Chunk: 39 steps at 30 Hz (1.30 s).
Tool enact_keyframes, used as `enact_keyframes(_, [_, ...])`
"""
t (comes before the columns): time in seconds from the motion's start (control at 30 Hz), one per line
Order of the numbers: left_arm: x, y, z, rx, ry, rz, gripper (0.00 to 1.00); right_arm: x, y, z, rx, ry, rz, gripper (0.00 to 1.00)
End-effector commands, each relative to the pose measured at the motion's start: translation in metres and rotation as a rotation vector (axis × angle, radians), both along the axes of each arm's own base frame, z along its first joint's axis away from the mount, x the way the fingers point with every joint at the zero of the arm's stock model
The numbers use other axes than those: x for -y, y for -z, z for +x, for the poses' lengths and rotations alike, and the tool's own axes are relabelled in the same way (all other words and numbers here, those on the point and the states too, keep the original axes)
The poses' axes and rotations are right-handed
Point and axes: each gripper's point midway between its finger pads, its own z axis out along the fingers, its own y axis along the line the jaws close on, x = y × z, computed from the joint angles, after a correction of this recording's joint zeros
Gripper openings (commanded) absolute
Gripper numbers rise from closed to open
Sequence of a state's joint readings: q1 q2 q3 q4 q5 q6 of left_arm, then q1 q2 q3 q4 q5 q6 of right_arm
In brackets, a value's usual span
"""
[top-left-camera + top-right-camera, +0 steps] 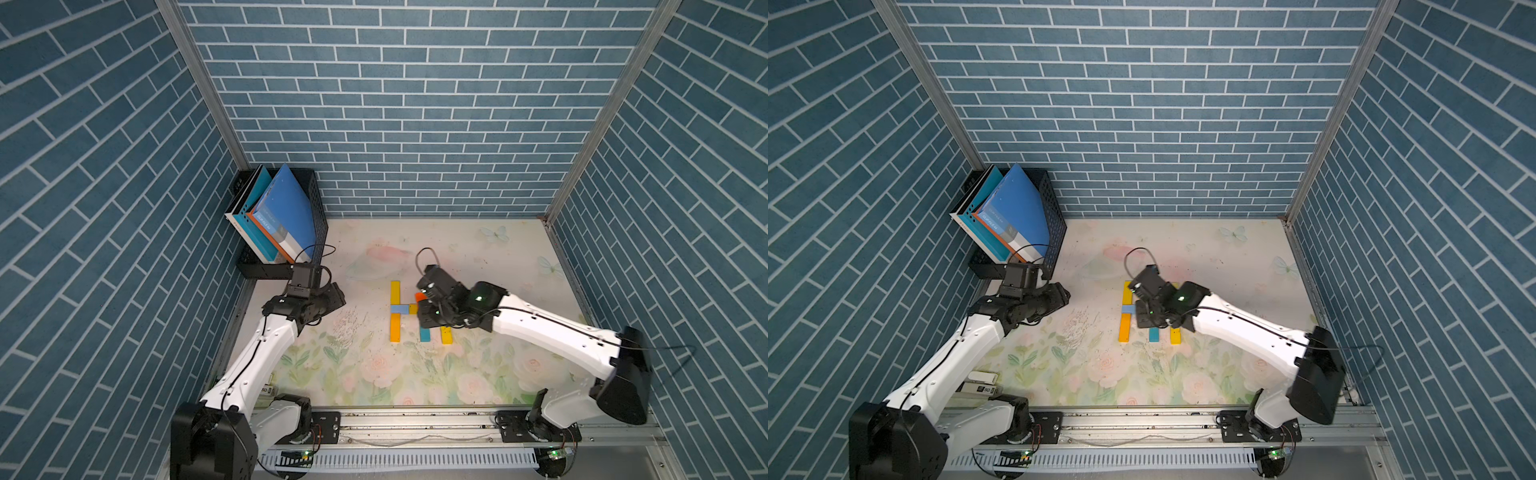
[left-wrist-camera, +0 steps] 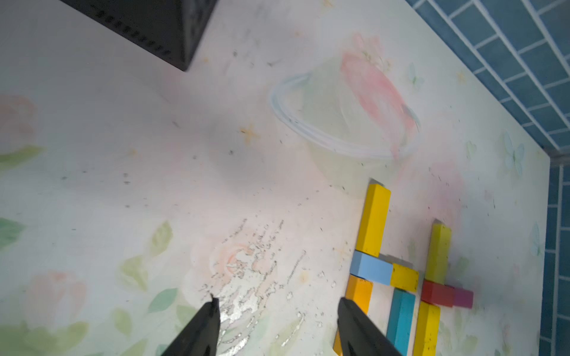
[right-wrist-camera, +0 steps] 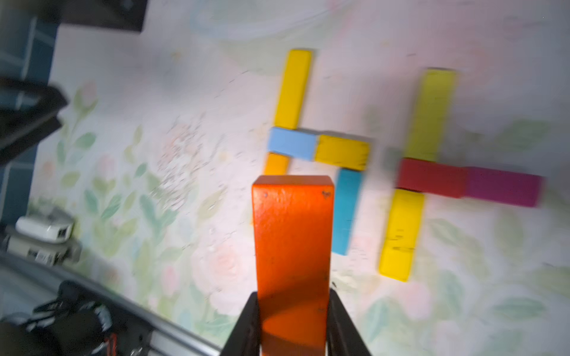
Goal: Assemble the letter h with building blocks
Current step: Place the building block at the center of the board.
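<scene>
The orange building block [image 3: 293, 246] looks light, stiff and smoothly painted, so I judge it could slip. Pinching its long narrow sides near one end suits it. My right jaws are closed on it just so, and it juts out ahead of them over the tabletop [image 1: 478, 257], near the laid teal block [image 3: 347, 212] and blue block. My left jaws stand wide and empty, well apart.
</scene>
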<state>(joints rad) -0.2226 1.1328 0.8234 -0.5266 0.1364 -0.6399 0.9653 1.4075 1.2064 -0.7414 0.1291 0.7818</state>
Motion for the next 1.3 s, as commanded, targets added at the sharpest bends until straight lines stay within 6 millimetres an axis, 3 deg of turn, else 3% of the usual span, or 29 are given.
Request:
enact_keyframes(0.0, [0.025, -0.013, 0.01, 0.051, 0.057, -0.021, 0.66, 0.08, 0.029, -0.01, -0.072, 0.125, -0.139, 0.0])
enact_keyframes(0.07, [0.04, -0.016, 0.013, 0.068, 0.094, -0.032, 0.66, 0.119, 0.044, -0.016, -0.116, 0.206, -0.165, 0.0])
enact_keyframes(0.17, [0.061, -0.02, 0.015, 0.074, 0.149, -0.046, 0.65, 0.152, 0.069, -0.026, -0.179, 0.286, -0.184, 0.0])
enact_keyframes(0.33, [0.078, -0.017, 0.014, 0.081, 0.193, -0.056, 0.65, 0.164, 0.106, -0.03, -0.243, 0.313, -0.182, 0.0])
enact_keyframes(0.5, [0.077, -0.008, 0.011, 0.065, 0.195, -0.049, 0.65, 0.152, 0.125, -0.014, -0.252, 0.252, -0.203, 0.0])
enact_keyframes(0.77, [0.085, -0.001, 0.008, 0.053, 0.223, -0.045, 0.65, 0.139, 0.134, 0.022, -0.221, 0.169, -0.293, 0.0])
enact_keyframes(0.83, [0.086, 0.001, 0.008, 0.05, 0.223, -0.044, 0.65, 0.137, 0.139, 0.026, -0.225, 0.157, -0.308, 0.1])
enact_keyframes(0.9, [0.086, 0.002, 0.008, 0.049, 0.224, -0.044, 0.65, 0.139, 0.143, 0.027, -0.235, 0.156, -0.318, 0.36])
enact_keyframes(0.97, [0.086, 0.003, 0.008, 0.047, 0.224, -0.042, 0.64, 0.14, 0.144, 0.026, -0.24, 0.16, -0.312, 0.48])
enact_keyframes(1.2, [0.086, 0.007, 0.006, 0.04, 0.225, -0.036, 0.64, 0.136, 0.151, 0.02, -0.262, 0.154, -0.256, 0.53])
enact_keyframes(1.27, [0.085, 0.008, 0.007, 0.039, 0.224, -0.036, 0.65, 0.136, 0.152, 0.022, -0.266, 0.156, -0.247, 0.44])
